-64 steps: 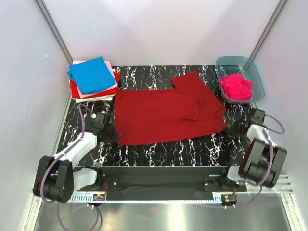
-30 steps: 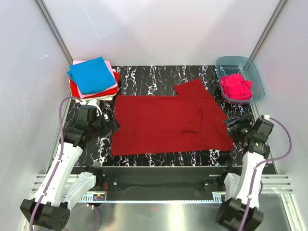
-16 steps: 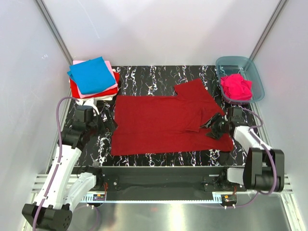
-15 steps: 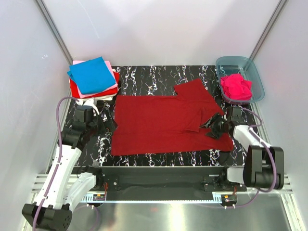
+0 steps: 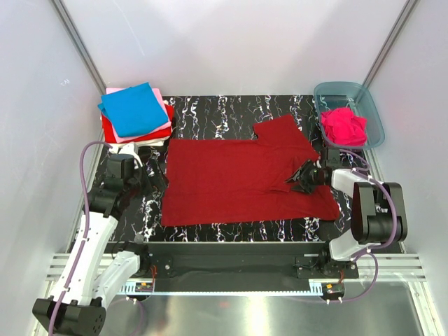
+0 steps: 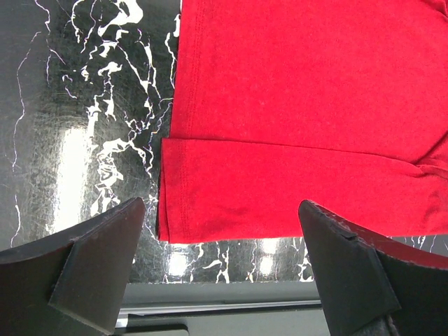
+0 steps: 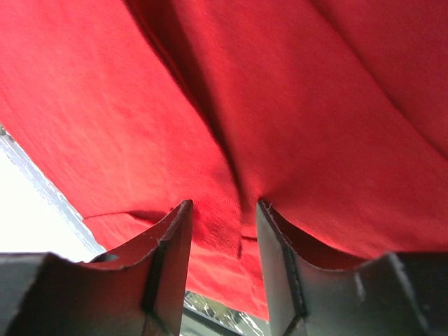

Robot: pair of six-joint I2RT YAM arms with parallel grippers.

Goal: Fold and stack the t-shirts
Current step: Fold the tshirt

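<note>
Right gripper (image 7: 224, 207) is down on the dark red shirt (image 5: 238, 183), at the tucked sleeve on its right side. The jaws are narrow around a raised ridge of cloth but not yet pinching it, and how many layers will be caught is hard to tell. Left gripper (image 6: 220, 204) is spread wide, hovering above the shirt's near-left hem corner and holding nothing.

To do this fold well, take only the sleeve layer and lift it low. Carry it inward across the shirt's body so the edge lands straight. The left side should pin or take its corner so the cloth doesn't drag.

Only the overhead view shows the whole layout: folded stack (image 5: 134, 112) beyond the shirt's far-left corner, tub (image 5: 375, 117) with the hot pink shirt (image 5: 343, 126) off its far-right. Only the right wrist view shows creases converging between the fingers. The left wrist view alone shows the turned hem lying flat.
</note>
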